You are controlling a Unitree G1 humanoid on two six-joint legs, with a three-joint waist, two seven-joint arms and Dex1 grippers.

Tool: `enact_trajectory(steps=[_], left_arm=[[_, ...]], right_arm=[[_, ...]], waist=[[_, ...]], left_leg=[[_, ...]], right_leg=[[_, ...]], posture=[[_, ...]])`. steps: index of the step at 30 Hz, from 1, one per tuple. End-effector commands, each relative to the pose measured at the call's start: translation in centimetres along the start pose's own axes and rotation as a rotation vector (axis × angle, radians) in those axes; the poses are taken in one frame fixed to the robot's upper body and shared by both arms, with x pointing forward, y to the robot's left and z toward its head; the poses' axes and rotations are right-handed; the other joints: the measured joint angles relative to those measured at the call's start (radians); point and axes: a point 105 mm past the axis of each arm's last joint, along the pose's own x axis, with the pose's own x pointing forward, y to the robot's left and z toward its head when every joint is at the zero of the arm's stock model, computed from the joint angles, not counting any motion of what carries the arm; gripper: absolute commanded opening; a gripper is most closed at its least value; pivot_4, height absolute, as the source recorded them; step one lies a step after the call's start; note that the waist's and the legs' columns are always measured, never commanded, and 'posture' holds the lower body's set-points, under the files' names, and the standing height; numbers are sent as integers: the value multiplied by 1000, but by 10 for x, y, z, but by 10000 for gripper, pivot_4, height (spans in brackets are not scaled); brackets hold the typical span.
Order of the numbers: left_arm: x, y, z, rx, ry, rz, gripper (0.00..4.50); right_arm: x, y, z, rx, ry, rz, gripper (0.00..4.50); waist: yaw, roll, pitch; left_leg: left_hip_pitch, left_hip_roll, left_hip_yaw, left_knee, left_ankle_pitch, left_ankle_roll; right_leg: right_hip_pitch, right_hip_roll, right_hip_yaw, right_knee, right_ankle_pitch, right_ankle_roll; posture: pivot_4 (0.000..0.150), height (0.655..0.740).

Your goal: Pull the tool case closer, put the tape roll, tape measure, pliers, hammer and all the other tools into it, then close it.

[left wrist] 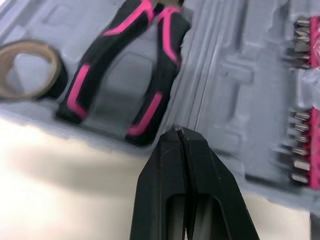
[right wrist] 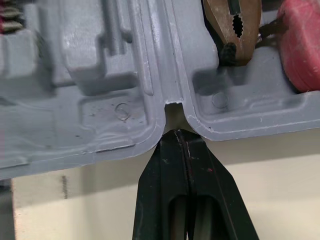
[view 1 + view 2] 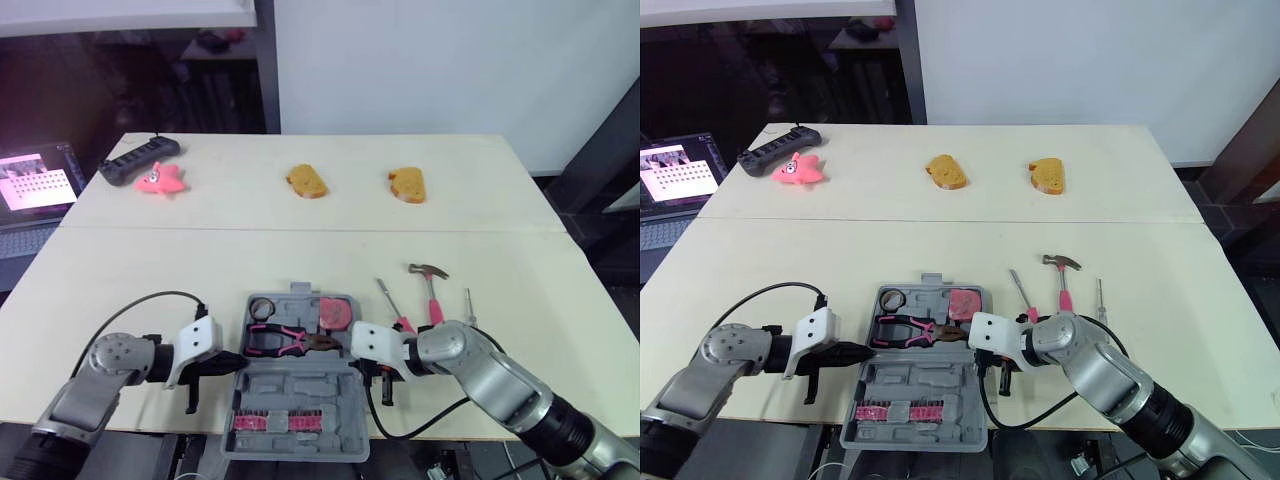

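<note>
I note the grey tool case (image 3: 300,388) lying open, pliers (image 3: 282,340) inside. Left gripper (image 1: 179,135) pinched closed, empty, at its left edge; right gripper (image 2: 176,135) likewise at its right hinge.

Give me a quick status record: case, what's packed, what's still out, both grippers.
case: open, near the table's front edge
packed: tape roll, pliers, tape measure
still out: screwdriver, hammer, small metal tool, on the table right of the case
left gripper: shut, tip at the case's left edge
right gripper: shut, tip at the hinge notch on the case's right edge
</note>
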Motion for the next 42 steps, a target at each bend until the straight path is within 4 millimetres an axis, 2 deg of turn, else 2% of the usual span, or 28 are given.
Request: enact_trajectory(steps=[1, 6, 16, 22, 26, 34, 38, 42], left_arm=[[13, -7, -25, -37, 85, -14, 231], [2, -2, -22, -50, 68, 7, 231], [-22, 2, -22, -105, 84, 16, 231], [-29, 3, -22, -106, 104, 13, 231], [-19, 8, -22, -77, 106, 29, 231], [10, 2, 1, -59, 29, -20, 231], [11, 6, 2, -65, 26, 7, 231], [9, 21, 1, -48, 41, 59, 231]], right_arm=[[3, 4, 20, -58, -54, 15, 0], [2, 3, 17, -50, -46, 11, 0], [2, -1, 16, -50, -41, -1, 0], [1, -1, 13, -48, -32, -5, 0], [0, -3, 13, -49, -28, -12, 0], [1, -6, 16, -50, -26, -23, 0], [1, -13, 20, -48, -31, -41, 0], [2, -27, 33, -60, -52, -78, 0]], waist=[[1, 2, -2], [0, 7, -5], [-26, 6, -4], [-25, -2, 1], [-24, -2, 1], [-24, -2, 1], [-17, -2, 1], [-16, -2, 1]], left_leg=[[0, 0, 0, 0, 0, 0], [1, 0, 0, 0, 0, 0], [0, 0, 0, -1, 0, 0], [-1, 0, -1, -1, 0, 0], [-2, 0, -1, -1, 0, 0], [-1, 0, -1, -1, 0, 0], [-1, 0, 0, 0, 0, 0], [-1, 0, -1, 0, 0, 0]], right_leg=[[0, 0, 0, 0, 0, 0], [2, 0, 0, 0, 0, 0], [-1, 1, 0, 1, 0, 1], [-3, 1, 0, 1, 0, 1], [-2, 1, 0, 1, 0, 0], [-2, 1, 0, 1, 1, 3], [-1, 0, 0, 0, 0, 1], [-1, 0, 0, 0, 0, 0]], posture=[[1500, 7400], [1500, 7400], [1500, 7400], [1500, 7400], [1500, 7400], [1500, 7400], [1500, 7400], [1500, 7400]])
